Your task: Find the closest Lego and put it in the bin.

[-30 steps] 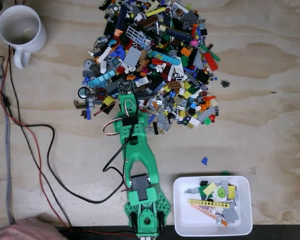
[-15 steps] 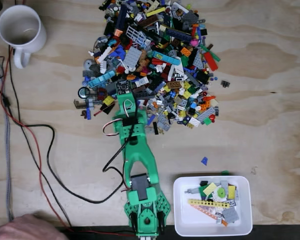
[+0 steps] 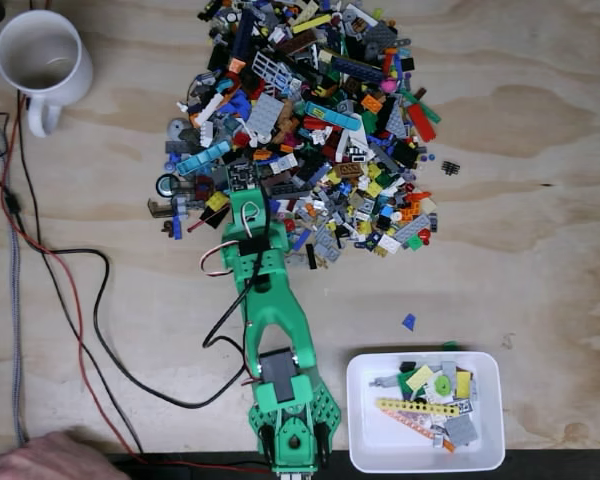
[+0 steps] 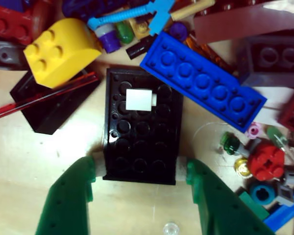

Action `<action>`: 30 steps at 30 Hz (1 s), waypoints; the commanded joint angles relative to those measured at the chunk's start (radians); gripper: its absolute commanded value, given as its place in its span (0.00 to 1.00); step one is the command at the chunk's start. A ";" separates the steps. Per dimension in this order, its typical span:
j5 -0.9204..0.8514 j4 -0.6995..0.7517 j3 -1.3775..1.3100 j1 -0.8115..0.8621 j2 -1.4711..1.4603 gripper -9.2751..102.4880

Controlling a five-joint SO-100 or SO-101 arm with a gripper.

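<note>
From above in the fixed view, the green arm [image 3: 270, 330] reaches up the plywood bench [image 3: 540, 250] from its base at the bottom edge, and its gripper [image 3: 242, 180] sits at the near edge of the big pile of Lego [image 3: 310, 120]. The bin [image 3: 425, 412] lies at the lower right beside the arm's base, with a handful of pieces already in it. A small blue piece [image 3: 408, 321] lies alone just above the bin. A white mug [image 3: 42, 60] stands at the top left, and a hand [image 3: 50, 455] shows at the bottom left edge.

In the wrist view, the gripper [image 4: 141, 169] has a black studded plate [image 4: 142, 127] between its two green fingers [image 4: 68, 200], the pale pads pressing its two lower side edges, so it is grasping the plate. A small white block [image 4: 139, 99] sits on the plate. A blue brick [image 4: 203, 81] lies to its upper right and a yellow brick [image 4: 59, 51] to the upper left.
</note>
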 commanded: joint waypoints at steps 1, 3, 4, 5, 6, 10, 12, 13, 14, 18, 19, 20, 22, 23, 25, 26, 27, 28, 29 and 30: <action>0.021 -0.012 0.002 -0.015 0.020 0.24; 0.029 -0.014 0.002 -0.014 0.028 0.23; 0.034 -0.014 -0.002 -0.014 0.032 0.23; 0.035 -0.006 -0.011 -0.012 0.037 0.23; 0.038 0.000 -0.023 -0.011 0.040 0.24; 0.055 0.078 -0.104 0.000 0.060 0.24; 0.067 0.129 -0.150 0.003 0.072 0.24; 0.072 0.147 -0.169 0.005 0.081 0.24; 0.077 0.170 -0.189 0.008 0.091 0.24; 0.110 0.267 -0.261 0.025 0.152 0.24; 0.117 0.293 -0.273 0.029 0.172 0.24; 0.124 0.318 -0.287 0.038 0.189 0.24; 0.137 0.354 -0.302 0.064 0.233 0.24; 0.143 0.377 -0.311 0.081 0.253 0.24; 0.158 0.422 -0.334 0.121 0.290 0.24; 0.164 0.440 -0.341 0.143 0.313 0.24; 0.170 0.454 -0.342 0.169 0.336 0.24; 0.175 0.476 -0.351 0.196 0.353 0.23; 0.179 0.491 -0.356 0.229 0.371 0.23; 0.179 0.503 -0.356 0.264 0.390 0.23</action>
